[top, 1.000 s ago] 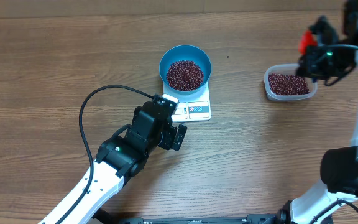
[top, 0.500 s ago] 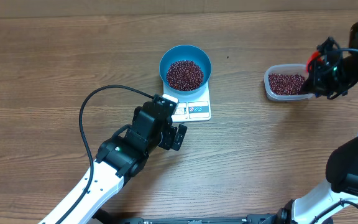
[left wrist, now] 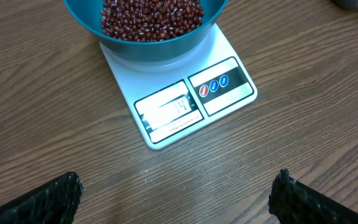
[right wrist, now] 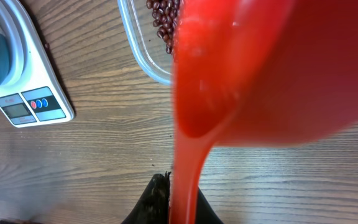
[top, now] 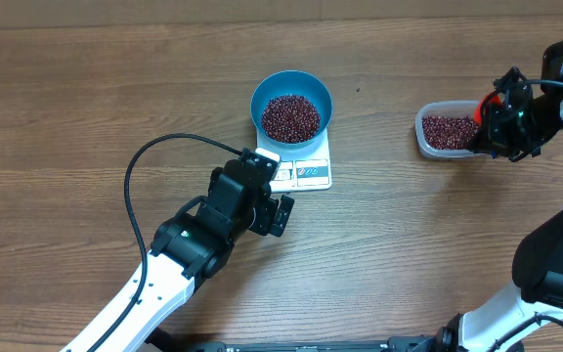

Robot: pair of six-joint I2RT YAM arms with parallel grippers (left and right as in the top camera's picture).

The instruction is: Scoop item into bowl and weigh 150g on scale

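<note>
Most of the beans (top: 291,117) lie in a heap in the bowl (top: 259,96), covering its bottom but leaving much of the wall bare. The bowl sits on the far end of the scale (top: 307,175), which lies around the middle of the table (top: 86,98), a little toward its far edge. The scale's display (left wrist: 169,111) and buttons (left wrist: 214,86) face the near edge, clear of the bowl. The display is lit, but its digits are too faint to read with any certainty.

More beans sit in a shallow layer in the clear container (top: 422,138), well apart from the scale and toward the right edge of the table. The right gripper (top: 503,124) hangs at the container's right end, pinching the handle of the red scoop (right wrist: 260,68). The wrist view shows only the underside of the scoop, poised over the container's rim, so whether it carries beans cannot be told.

The left gripper (left wrist: 179,208) hovers just on the near side of the scale, fingers spread wide, holding nothing, with its camera looking down on the display.

The step in hand looks like topping up: the scoop is at the container for another load. With most of the beans already in the bowl, the next move likely calls for a small load, tipped in slowly, with the display watched so the weight does not overshoot.
</note>
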